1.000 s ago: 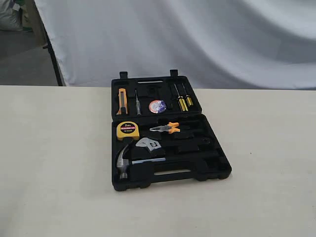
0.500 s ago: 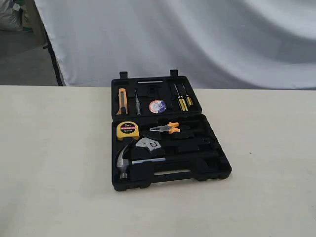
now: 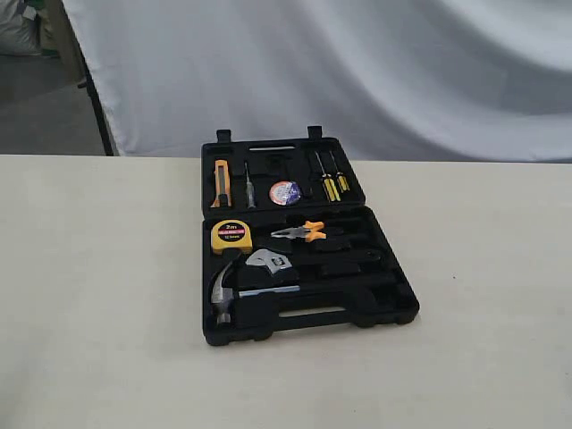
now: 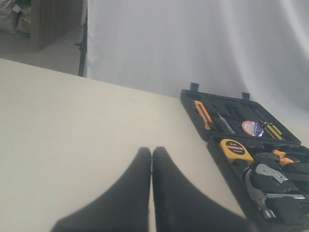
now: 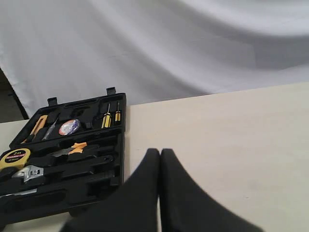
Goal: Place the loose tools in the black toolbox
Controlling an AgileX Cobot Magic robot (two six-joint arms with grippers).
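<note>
On the cream table (image 3: 98, 268) the black toolbox (image 3: 386, 308) lies open, hammer (image 3: 223, 290) and wrench (image 3: 268, 262) seated; both jaws closed, empty.

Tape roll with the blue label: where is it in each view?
Exterior: tape roll sits mid-row in the toolbox's far half, left of the screwdrivers.
Left wrist: tape roll next to the screwdrivers, same half.
Right wrist: tape roll next to the screwdrivers again.
Shared landmark: yellow tape measure.

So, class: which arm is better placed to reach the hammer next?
Left, probably: the hammer lies with its head at the left end of the toolbox, nearest the left tool.
</note>
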